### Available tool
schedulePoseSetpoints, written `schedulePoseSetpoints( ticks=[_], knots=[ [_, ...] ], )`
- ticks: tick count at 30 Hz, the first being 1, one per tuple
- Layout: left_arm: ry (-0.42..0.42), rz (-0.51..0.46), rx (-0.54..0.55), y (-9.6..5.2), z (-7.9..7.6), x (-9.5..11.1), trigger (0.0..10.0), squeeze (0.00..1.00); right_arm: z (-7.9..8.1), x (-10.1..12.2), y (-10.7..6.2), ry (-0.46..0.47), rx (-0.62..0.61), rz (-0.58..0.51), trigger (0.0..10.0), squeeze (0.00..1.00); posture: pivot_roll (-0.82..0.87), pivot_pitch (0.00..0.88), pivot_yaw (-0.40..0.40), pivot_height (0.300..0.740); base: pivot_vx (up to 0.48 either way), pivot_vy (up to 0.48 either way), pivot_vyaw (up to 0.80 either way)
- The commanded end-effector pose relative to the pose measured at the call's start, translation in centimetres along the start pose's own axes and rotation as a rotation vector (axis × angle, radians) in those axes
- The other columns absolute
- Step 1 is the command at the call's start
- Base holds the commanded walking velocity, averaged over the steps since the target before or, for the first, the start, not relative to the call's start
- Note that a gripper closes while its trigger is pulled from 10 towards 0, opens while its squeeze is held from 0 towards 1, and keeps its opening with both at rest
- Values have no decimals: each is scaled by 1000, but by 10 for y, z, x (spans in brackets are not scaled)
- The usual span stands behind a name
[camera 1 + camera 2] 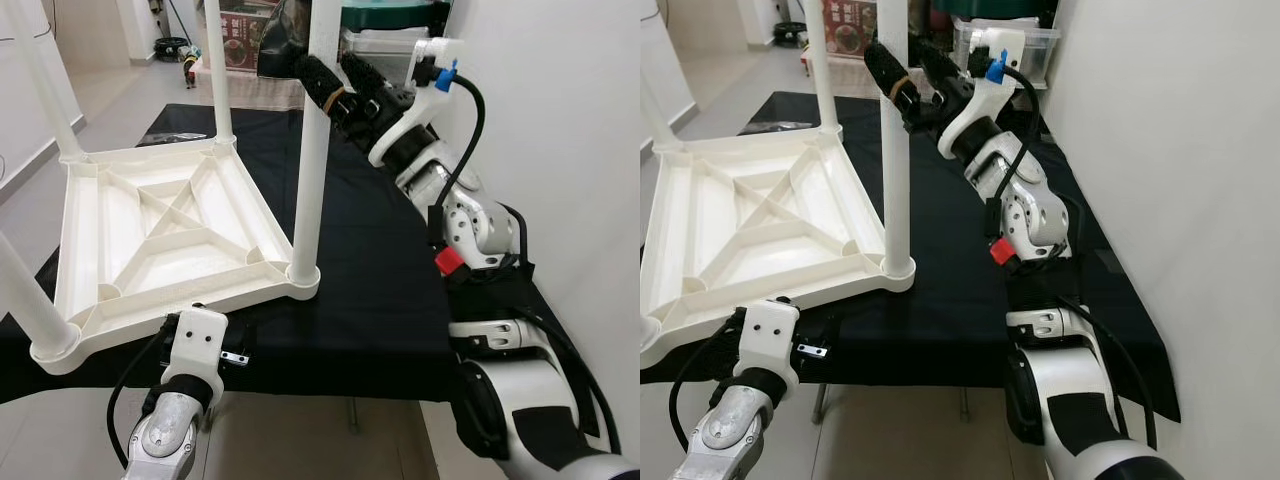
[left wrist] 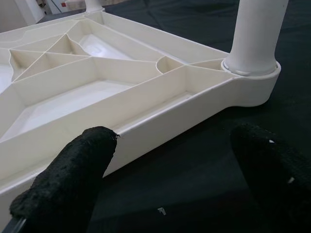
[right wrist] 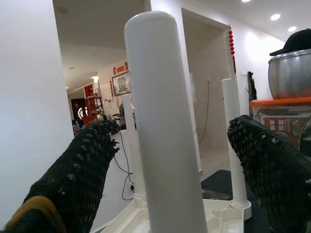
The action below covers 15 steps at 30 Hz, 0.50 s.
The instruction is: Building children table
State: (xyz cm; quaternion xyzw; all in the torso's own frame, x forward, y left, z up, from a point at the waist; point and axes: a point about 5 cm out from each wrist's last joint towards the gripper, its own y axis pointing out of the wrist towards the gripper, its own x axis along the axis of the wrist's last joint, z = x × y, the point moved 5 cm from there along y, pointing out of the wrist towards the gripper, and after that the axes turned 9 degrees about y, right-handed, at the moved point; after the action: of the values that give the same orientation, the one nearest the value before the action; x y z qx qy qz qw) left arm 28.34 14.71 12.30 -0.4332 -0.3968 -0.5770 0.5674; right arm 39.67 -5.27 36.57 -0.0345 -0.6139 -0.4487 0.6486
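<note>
Your white plastic table top (image 1: 165, 235) lies upside down on the black cloth (image 1: 370, 270), ribs facing up. That way the leg holes point up, so the legs can be pushed in from above. It sits at the left side of the cloth, toward 9 o'clock from your right arm.

The near leg (image 1: 312, 140) stands in the corner socket (image 1: 303, 280) at about 5 o'clock on the top. Its long side runs straight up and down, round end up. More legs stand at the other corners.

Your right gripper (image 1: 338, 85) is high up at 12 o'clock, with its two black fingers (image 3: 77, 174) spread apart on either side of that leg, near its upper part. They are not squeezing it; there is a gap on each side. It looks ready to grab or steady the leg.

Your left gripper (image 2: 170, 170) is low at 6 o'clock, just beside the near edge of the top. Its fingers are spread apart too, holding nothing. It seems placed there to keep the top from sliding.
</note>
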Motion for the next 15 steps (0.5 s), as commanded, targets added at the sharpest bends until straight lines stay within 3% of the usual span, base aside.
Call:
schedulePoseSetpoints(
  ticks=[1,5,13,14,15],
  knots=[
    [-2,13,0,-2,-2,-2,10000,0,8,4,5,-25,23,-13,10000,0,79,36,-115,740,0,0,0],
    [-4,12,-3,-3,-4,-1,10000,0,13,-6,13,-67,-12,17,10000,0,79,37,-121,740,0,0,0],
    [-5,16,4,-4,-4,-2,10000,0,-1,-24,15,-165,-181,68,10000,0,75,42,-125,740,0,0,0],
    [-6,16,4,-4,-4,-1,10000,0,-7,-24,13,-202,-221,69,5882,0,74,42,-125,740,0,0,0],
    [-6,16,4,-4,-4,-1,10000,0,-7,-24,13,-202,-221,69,5882,0,74,42,-125,740,0,0,0]
  ],
)
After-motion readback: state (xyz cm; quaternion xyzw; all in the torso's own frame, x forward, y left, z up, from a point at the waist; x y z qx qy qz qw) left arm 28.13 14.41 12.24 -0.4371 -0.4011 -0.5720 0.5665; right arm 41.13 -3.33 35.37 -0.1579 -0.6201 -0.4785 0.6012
